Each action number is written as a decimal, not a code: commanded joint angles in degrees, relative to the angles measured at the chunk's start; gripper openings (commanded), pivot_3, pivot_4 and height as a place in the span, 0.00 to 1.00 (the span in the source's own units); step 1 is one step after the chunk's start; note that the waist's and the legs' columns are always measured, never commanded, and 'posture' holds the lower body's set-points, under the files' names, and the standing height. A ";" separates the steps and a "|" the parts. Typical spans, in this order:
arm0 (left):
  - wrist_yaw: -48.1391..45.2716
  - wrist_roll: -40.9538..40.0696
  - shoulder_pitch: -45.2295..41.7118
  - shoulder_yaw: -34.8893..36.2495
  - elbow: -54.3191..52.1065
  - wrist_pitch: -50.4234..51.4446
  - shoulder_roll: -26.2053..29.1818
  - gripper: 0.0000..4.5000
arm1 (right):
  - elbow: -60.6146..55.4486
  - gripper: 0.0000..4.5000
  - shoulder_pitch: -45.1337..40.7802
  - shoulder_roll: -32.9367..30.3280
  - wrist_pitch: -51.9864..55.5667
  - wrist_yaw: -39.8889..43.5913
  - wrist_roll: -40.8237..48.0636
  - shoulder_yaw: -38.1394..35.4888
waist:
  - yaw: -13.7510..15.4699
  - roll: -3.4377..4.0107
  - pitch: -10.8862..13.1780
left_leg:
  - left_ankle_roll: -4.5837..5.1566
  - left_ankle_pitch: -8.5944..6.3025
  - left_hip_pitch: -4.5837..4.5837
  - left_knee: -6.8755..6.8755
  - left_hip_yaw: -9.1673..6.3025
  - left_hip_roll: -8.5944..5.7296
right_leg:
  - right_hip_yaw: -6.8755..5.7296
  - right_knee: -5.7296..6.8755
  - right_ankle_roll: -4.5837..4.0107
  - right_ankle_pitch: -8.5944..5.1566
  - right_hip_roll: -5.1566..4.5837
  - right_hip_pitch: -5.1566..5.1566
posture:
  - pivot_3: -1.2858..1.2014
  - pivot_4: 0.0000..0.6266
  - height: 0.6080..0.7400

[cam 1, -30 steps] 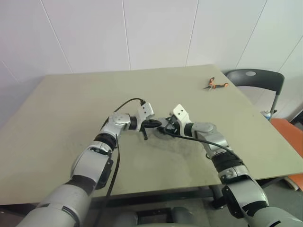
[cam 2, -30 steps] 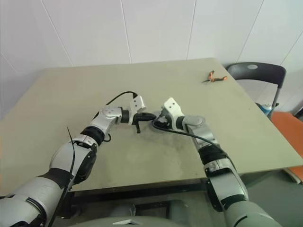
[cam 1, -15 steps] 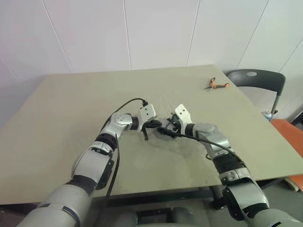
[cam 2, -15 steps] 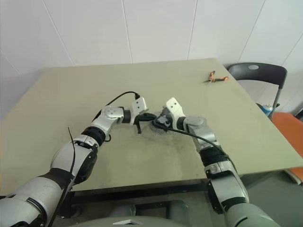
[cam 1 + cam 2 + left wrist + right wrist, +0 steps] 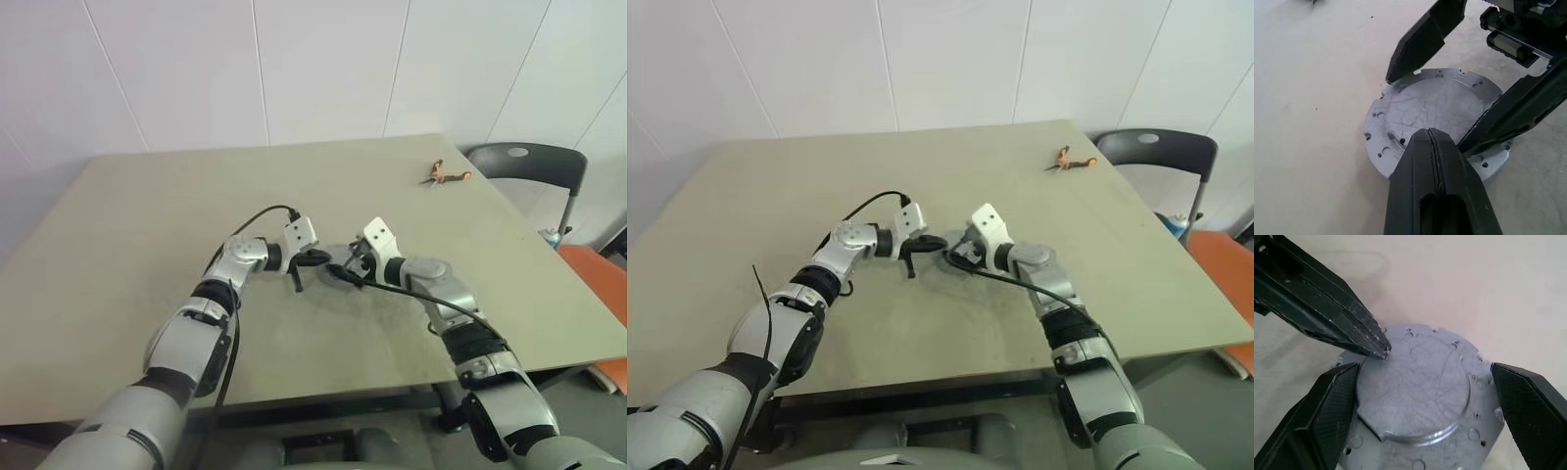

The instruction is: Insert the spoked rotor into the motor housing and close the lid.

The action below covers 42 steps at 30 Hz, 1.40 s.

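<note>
Mid-desk (image 5: 147, 215), the round grey metal lid (image 5: 1418, 387) sits flat. Right end effector (image 5: 1425, 396) straddles it, fingers apart at three and nine o'clock; left end effector (image 5: 1432, 147), pinched together, rests on top. Press evenly, squarely downward.

The lid (image 5: 1418, 387) lay flat on the tan table, near its middle: a round grey metal disc, scratched across its raised central face and ringed by a lower flange dotted with small holes. It sat squarely over what was beneath it, so neither the motor housing nor the spoked rotor could be made out. Its outer edge looked thick and slightly notched.
</note>
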 commanded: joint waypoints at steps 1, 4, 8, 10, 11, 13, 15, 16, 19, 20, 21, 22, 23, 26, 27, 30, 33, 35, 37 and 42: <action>-1.04 0.99 1.45 -0.84 0.28 0.46 0.50 0.00 | 2.38 0.99 -1.32 -1.64 -3.39 -4.38 -2.37 -1.99 | 0.03 0.00 0.00 | 0.00 0.00 0.06 0.02 0.00 0.00 | 0.00 0.00 0.01 -0.01 0.00 0.06 | 0.52 0.00 1.00; -1.40 0.80 1.66 -0.81 -0.02 0.40 0.54 0.00 | 1.75 0.99 -0.96 -1.91 -1.55 -2.29 0.61 -3.79 | 0.11 -0.01 0.01 | 0.00 0.00 0.19 0.12 0.00 0.00 | 0.00 0.00 0.20 -0.12 -0.01 0.25 | 0.52 0.00 1.00; -1.72 0.59 2.05 -0.75 -0.42 0.42 0.64 0.00 | -1.28 0.99 -0.14 -2.24 3.72 0.92 6.29 -6.74 | 0.44 -0.01 0.01 | 0.00 0.00 0.09 0.15 -0.02 -0.02 | 0.00 -0.03 0.17 -0.08 -0.04 0.19 | 0.52 0.00 1.00; -1.86 0.53 2.27 -0.73 -0.51 0.39 0.66 0.00 | -2.21 0.99 0.21 -2.79 4.97 1.59 7.68 -7.61 | 0.73 -0.01 0.01 | 0.01 0.00 -0.07 0.14 -0.02 -0.05 | 0.01 -0.04 0.02 0.04 -0.06 0.04 | 0.52 0.00 1.00; -1.90 0.49 2.37 -0.73 -0.55 0.34 0.66 0.00 | -2.54 0.99 0.40 -3.04 5.58 2.01 8.30 -7.97 | 1.00 -0.01 0.00 | 0.01 0.00 -0.26 0.14 -0.02 -0.05 | 0.01 -0.04 0.04 0.06 -0.06 -0.11 | 0.52 0.00 1.00; -2.06 0.28 2.45 -0.60 -0.59 0.29 0.60 0.00 | -3.25 0.99 0.72 -3.44 6.44 2.65 9.02 -8.30 | 1.32 -0.03 -0.01 | 0.00 0.00 -0.56 0.16 -0.01 -0.07 | 0.02 -0.04 0.06 0.09 -0.09 -0.40 | 0.52 0.00 1.00; -2.12 -0.44 2.30 0.01 -0.74 0.03 0.38 0.00 | -3.64 0.99 0.82 -3.56 6.98 2.85 9.18 -8.59 | 1.32 -0.03 -0.01 | 0.00 0.00 -0.69 0.15 -0.01 -0.07 | 0.02 -0.03 0.05 0.09 -0.08 -0.57 | 0.52 0.00 1.00; -2.26 -0.88 2.10 0.40 -0.80 0.16 0.26 0.00 | -3.71 0.99 0.80 -3.53 7.18 2.84 9.25 -8.79 | 1.29 -0.02 0.00 | 0.00 0.00 -0.70 0.12 -0.01 -0.05 | 0.02 -0.03 0.05 0.09 -0.07 -0.60 | 0.52 0.00 1.00; -2.58 -1.08 1.58 0.90 -0.90 0.24 0.18 0.00 | -3.91 0.99 0.47 -3.07 8.18 2.91 10.59 -10.03 | 1.24 -0.02 0.00 | 0.00 0.00 -0.73 0.09 0.01 -0.03 | 0.03 -0.01 0.05 0.09 -0.03 -0.67 | 0.52 0.00 1.00; -2.64 -1.10 1.44 0.98 -0.94 0.24 0.18 0.00 | -4.11 0.99 0.39 -2.95 8.62 3.04 11.20 -10.44 | 1.26 -0.02 0.00 | 0.00 0.00 -0.73 0.08 0.01 -0.02 | 0.03 -0.01 0.05 0.09 -0.03 -0.67 | 0.52 0.00 1.00; -2.69 -1.15 1.31 1.05 -0.96 0.28 0.19 0.00 | -4.27 0.99 0.35 -2.89 9.01 3.09 11.65 -10.70 | 1.26 -0.02 0.00 | 0.00 0.00 -0.73 0.09 0.01 -0.03 | 0.03 -0.01 0.05 0.09 -0.03 -0.67 | 0.52 0.00 1.00; -2.72 -1.23 1.20 1.10 -0.95 0.32 0.20 0.00 | -4.47 0.99 0.32 -2.84 9.65 3.20 12.27 -11.03 | 1.26 -0.02 0.00 | 0.00 0.00 -0.73 0.09 0.02 -0.03 | 0.03 -0.02 0.05 0.09 -0.03 -0.67 | 0.52 0.00 1.00; -2.73 -1.28 1.12 1.13 -0.92 0.33 0.22 0.00 | -4.74 0.99 0.30 -2.75 10.54 3.43 13.05 -11.44 | 1.26 -0.02 0.00 | 0.00 0.00 -0.74 0.09 0.03 -0.03 | 0.04 -0.02 0.05 0.09 -0.04 -0.67 | 0.52 0.00 1.00; -2.89 -1.26 1.02 1.06 -0.87 0.19 0.28 0.00 | -5.66 0.99 0.11 -2.54 14.12 4.01 16.29 -13.38 | 1.30 -0.02 0.00 | 0.01 0.00 -0.76 0.09 0.02 -0.04 | 0.04 -0.04 0.05 0.09 -0.04 -0.67 | 0.52 0.00 1.00; -3.02 -1.25 0.97 1.03 -0.86 0.17 0.30 0.00 | -5.68 0.99 -0.04 -2.61 15.05 4.01 17.13 -14.01 | 1.30 -0.02 0.00 | 0.01 0.00 -0.76 0.09 0.02 -0.04 | 0.03 -0.04 0.05 0.09 -0.04 -0.67 | 0.52 0.00 1.00; -3.47 -1.11 0.79 0.86 -0.78 0.18 0.42 0.00 | -5.83 0.99 -0.22 -2.93 17.08 3.92 18.45 -14.84 | 1.30 -0.02 0.00 | 0.01 0.00 -0.75 0.09 0.02 -0.04 | 0.04 -0.03 0.05 0.10 -0.05 -0.67 | 0.52 0.00 1.00; -4.19 -0.77 0.64 0.52 -0.57 0.48 0.57 0.00 | -7.02 0.99 -0.28 -3.12 22.21 4.55 20.79 -15.35 | 1.28 -0.02 0.00 | 0.01 0.00 -0.75 0.09 0.02 -0.03 | 0.04 -0.03 0.05 0.10 -0.04 -0.67 | 0.52 0.00 1.00; -4.83 -0.45 0.58 0.17 -0.46 0.70 0.71 0.00 | -7.83 0.99 -0.23 -3.60 26.04 4.25 21.65 -15.19 | 1.30 -0.02 0.00 | 0.01 0.00 -0.75 0.09 0.02 -0.03 | 0.04 -0.02 0.05 0.10 -0.04 -0.68 | 0.52 0.00 1.00; -5.12 -0.12 0.51 -0.14 -0.39 0.79 0.85 0.00 | -9.34 0.99 -0.09 -3.17 30.84 3.29 24.22 -16.70 | 1.30 -0.02 0.00 | 0.01 0.00 -0.76 0.09 0.03 -0.03 | 0.04 -0.02 0.05 0.10 -0.04 -0.68 | 0.52 0.00 1.00; -3.75 1.02 -0.08 -0.74 0.24 0.59 1.07 0.00 | -17.98 0.99 3.34 -1.59 41.27 0.11 28.82 -17.72 | 1.33 -0.02 0.00 | 0.01 0.00 -0.77 0.09 0.02 -0.02 | 0.04 -0.01 0.05 0.10 -0.05 -0.71 | 0.52 0.00 1.00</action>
